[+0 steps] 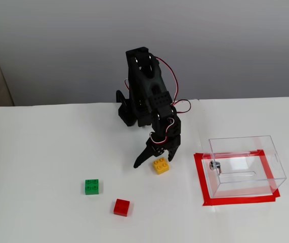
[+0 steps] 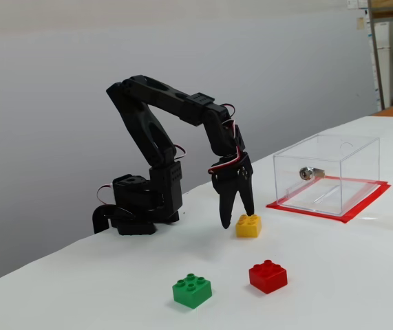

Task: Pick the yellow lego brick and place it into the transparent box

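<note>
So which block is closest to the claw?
The yellow lego brick, right at the claw tips. The green brick and red brick sit farther away.

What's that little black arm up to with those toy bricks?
The arm's gripper is open and lowered right at the yellow brick, which sits on the table; it isn't gripped yet. The clear box to the right stands empty on red tape. A green brick and a red brick lie untouched nearer the camera.
</note>
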